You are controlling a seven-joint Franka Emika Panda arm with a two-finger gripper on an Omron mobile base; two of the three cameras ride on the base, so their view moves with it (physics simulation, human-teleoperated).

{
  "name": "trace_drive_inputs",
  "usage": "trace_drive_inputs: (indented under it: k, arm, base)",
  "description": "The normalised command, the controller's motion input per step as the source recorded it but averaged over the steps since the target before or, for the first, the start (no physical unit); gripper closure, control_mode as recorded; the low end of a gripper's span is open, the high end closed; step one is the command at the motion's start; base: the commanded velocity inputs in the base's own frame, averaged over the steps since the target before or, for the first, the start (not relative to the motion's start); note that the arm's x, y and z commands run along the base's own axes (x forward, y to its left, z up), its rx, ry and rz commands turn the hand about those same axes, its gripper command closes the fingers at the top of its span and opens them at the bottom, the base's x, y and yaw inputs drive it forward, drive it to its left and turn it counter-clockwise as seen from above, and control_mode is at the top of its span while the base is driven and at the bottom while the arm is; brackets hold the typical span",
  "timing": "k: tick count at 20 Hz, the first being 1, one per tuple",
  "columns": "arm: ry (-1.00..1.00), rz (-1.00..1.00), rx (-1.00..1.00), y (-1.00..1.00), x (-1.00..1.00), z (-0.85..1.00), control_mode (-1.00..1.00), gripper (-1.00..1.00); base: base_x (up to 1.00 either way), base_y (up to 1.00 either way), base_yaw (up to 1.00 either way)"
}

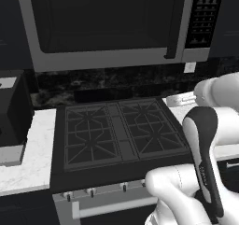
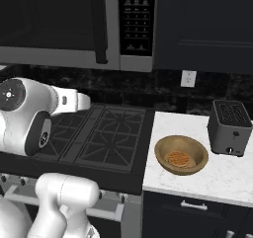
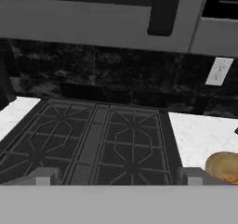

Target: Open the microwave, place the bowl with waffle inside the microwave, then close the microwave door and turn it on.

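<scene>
1. Left base view: the microwave (image 1: 112, 25) hangs above the stove (image 1: 119, 135), its door (image 1: 105, 18) shut. The slim vertical handle (image 1: 175, 23) runs up and down at the door's right edge, above and beyond the arm.

2. Right base view: the bowl (image 2: 181, 154) with the waffle (image 2: 179, 159) sits on the surface (image 2: 197, 182) just right of the stove, near the toaster (image 2: 229, 127).

3. Hand view: the tool (image 3: 118, 177) has its fingers spread wide, holding nothing. The handle lies up and slightly right of it; the bowl peeks in at lower right.
</scene>
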Motion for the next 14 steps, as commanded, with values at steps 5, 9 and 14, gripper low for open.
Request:
trace_drive_inputs:
  k: [5, 9, 14]
  arm:
    - [-0.55, -0.06, 0.00, -0.25, -0.32, 0.96, -1.00, -1.00]
    - [-0.28, -0.11, 0.01, -0.06, 0.03, 1.00, -1.00, -1.00]
    - [-0.01, -0.08, 0.07, -0.01, 0.70, 1.00, -1.00, -1.00]
  base:
    - [0.00, 0.00, 0.00]
    - [0.00, 0.00, 0.00]
    - [0.00, 0.00, 0.00]
